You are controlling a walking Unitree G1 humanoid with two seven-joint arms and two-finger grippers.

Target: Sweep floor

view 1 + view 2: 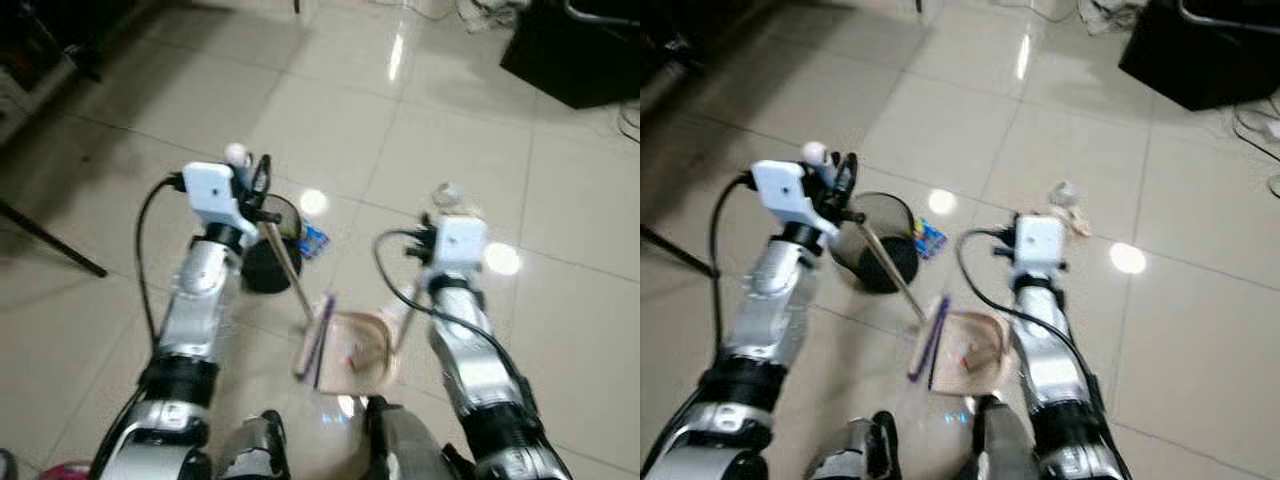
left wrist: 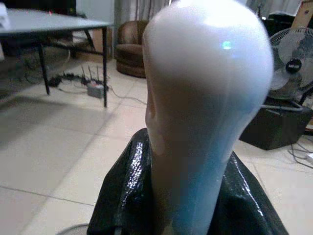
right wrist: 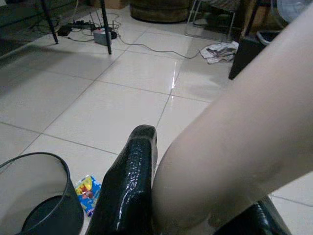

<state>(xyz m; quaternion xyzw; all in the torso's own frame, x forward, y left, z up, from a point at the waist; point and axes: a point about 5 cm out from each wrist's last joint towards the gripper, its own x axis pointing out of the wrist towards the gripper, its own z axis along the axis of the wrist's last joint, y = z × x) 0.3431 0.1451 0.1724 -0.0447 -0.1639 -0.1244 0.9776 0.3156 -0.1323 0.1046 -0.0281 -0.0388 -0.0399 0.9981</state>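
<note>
Step in hand: sweeping debris into the pan; next, I should draw the brush toward it. My left gripper [image 1: 258, 185]: clamped round the thin wooden-handled broom [image 1: 285, 265], its white knob top [image 2: 205, 98] between my fingers. My right gripper [image 1: 447, 205]: closed on the beige plastic dustpan's handle [image 3: 234, 142]. Dustpan [image 1: 355, 350]: on the pale tiled floor [image 1: 420, 110], near centre. Black mesh wastebasket [image 1: 272, 250]: left. Blue wrapper [image 1: 313, 240], probably litter: beside it.

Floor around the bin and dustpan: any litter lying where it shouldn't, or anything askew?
Yes. A small blue and yellow wrapper lies on the tiles beside the black mesh bin, outside it, not yet swept. Crumpled white paper lies farther ahead of the right arm. The dustpan holds a few bits. The bin stands upright.
</note>
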